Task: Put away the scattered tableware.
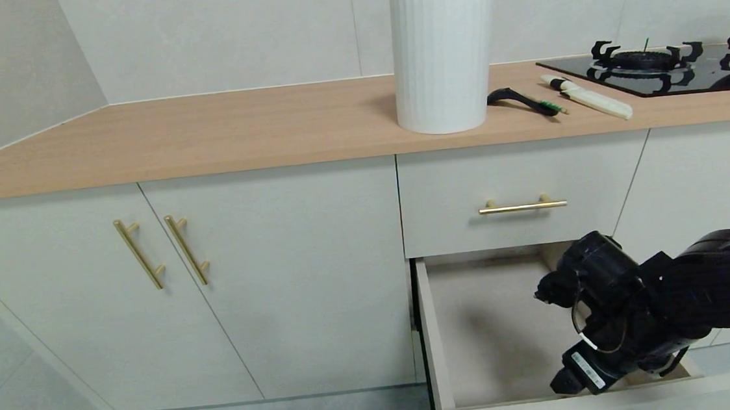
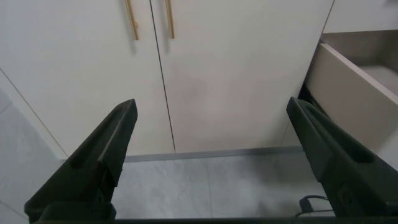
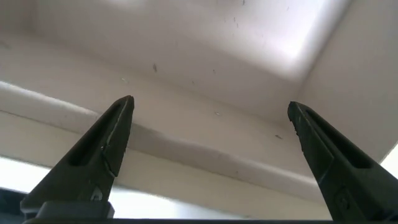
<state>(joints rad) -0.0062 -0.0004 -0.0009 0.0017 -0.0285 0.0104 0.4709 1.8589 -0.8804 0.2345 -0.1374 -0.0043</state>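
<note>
Lying near the wooden worktop's (image 1: 203, 133) front edge, between white ribbed canister (image 1: 441, 55) and black hob (image 1: 654, 74), a black plastic spoon (image 1: 523, 100) and cream knife-like utensil (image 1: 591, 99) are judged light, stiff, best pinched mid-handle. Left gripper (image 2: 211, 112) and right gripper (image 3: 208, 112) are held spread.

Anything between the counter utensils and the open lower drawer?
Only the robot's own open right gripper, hanging over the front right of the open drawer. What shows of the drawer floor is bare. The black spoon and white knife lie on the countertop above, with nothing visible at its edge.
</note>
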